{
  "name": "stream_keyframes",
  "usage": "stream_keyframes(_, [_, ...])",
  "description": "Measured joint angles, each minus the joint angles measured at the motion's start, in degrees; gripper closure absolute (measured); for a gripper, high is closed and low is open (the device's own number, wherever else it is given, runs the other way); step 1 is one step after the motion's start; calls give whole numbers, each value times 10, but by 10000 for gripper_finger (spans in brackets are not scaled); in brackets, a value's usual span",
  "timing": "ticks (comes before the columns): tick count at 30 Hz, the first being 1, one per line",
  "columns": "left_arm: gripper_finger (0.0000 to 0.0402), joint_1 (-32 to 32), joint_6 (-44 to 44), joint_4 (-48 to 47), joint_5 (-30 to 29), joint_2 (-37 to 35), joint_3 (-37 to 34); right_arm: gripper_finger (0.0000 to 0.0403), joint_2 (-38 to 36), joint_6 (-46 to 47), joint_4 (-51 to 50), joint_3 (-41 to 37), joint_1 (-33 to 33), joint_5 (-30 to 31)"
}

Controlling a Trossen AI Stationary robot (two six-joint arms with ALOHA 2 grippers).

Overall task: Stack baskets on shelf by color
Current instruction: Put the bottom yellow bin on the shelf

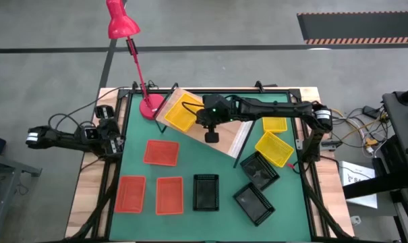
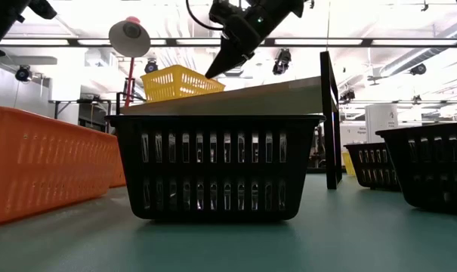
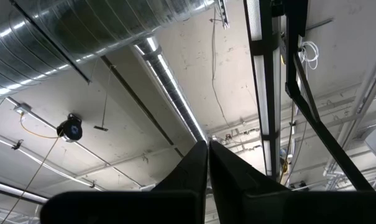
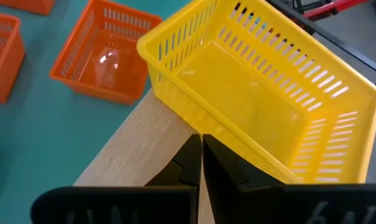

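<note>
Right gripper (image 4: pixel 201 155): fingers pressed together, empty, over the shelf (image 1: pixel 239 132) beside the yellow basket (image 1: pixel 183 112) resting on its lamp-side end. Left gripper (image 3: pixel 207 163): pressed together, parked at the table's left edge, pointing upward.

— What sort of place is this?
— A big lab hall: silver ducting (image 3: pixel 82 37) and strip lights (image 2: pixel 409 44) overhead, grey concrete floor (image 1: pixel 257 27) with hazard striping (image 1: pixel 355 40) at two o'clock.
</note>
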Motion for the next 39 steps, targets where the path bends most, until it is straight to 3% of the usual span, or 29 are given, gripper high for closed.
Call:
stream_keyframes(10, [401,0,0,0,0,0,0,394,1,0,7,-5,-19,1])
stream_keyframes(25, [401,0,0,0,0,0,0,394,2,-3,122,-37,-31,0])
stream_keyframes(39, [401,0,0,0,0,0,0,394,2,1,106,-37,-31,0])
